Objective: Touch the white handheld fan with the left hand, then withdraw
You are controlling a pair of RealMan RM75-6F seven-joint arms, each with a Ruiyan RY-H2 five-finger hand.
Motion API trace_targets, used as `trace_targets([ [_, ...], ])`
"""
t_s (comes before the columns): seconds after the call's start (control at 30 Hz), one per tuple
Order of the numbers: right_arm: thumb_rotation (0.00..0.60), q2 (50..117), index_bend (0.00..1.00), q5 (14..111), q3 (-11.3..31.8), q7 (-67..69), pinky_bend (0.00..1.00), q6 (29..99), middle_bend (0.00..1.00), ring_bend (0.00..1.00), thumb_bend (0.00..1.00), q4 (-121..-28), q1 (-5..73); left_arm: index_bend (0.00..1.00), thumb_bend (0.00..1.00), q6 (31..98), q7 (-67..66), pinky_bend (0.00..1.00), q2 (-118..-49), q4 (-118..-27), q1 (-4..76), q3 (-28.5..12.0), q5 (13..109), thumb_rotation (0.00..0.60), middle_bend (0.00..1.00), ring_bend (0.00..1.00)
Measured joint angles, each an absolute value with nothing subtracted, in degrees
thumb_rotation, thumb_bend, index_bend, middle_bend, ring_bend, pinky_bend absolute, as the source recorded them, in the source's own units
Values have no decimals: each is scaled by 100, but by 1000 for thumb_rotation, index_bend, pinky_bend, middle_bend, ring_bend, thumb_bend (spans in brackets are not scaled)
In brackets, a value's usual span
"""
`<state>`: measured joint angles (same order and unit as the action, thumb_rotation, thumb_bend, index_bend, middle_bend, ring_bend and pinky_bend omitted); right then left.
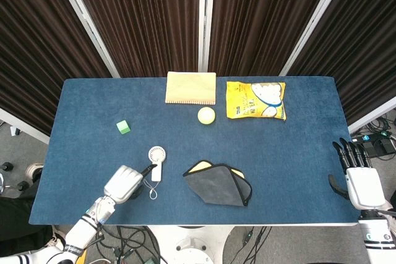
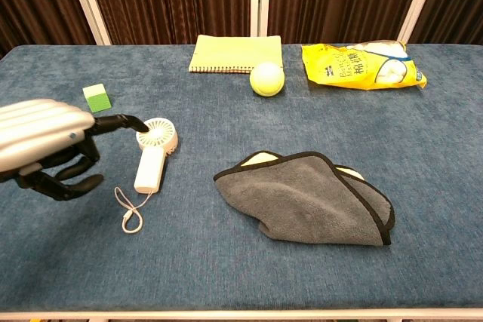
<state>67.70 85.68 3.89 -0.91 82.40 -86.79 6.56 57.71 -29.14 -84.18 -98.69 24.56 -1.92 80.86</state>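
The white handheld fan (image 1: 156, 162) lies flat on the blue table, round head away from me, with a thin cord loop (image 2: 128, 213) trailing from its handle. My left hand (image 1: 127, 183) is just left of it, low over the table. One finger is stretched out and its tip reaches the fan's left edge; the other fingers curl underneath and hold nothing. In the chest view the same left hand (image 2: 47, 147) points at the head of the fan (image 2: 158, 135). My right hand (image 1: 359, 181) hangs beyond the table's right edge, fingers straight and apart.
A grey folded cloth (image 2: 309, 197) with a yellow underside lies right of the fan. Further back are a green block (image 1: 123, 127), a yellow pad (image 1: 191, 87), a pale ball (image 1: 206, 115) and a yellow snack bag (image 1: 255, 100).
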Motion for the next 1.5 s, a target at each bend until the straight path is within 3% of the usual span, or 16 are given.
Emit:
trace_targets([
  [0.7, 600, 6793, 0, 8444, 403, -217, 0, 8140, 0, 0, 299, -8690, 686, 132, 457, 5445, -3548, 823, -8755, -9548, 2882, -166, 6949, 600, 808, 827],
  [1.5, 600, 6865, 0, 8349, 395, -178, 0, 8033, 0, 0, 299, -8539, 710, 132, 457, 5544, -3592, 822, -8844, -9481, 3149, -52, 6504, 600, 808, 827],
])
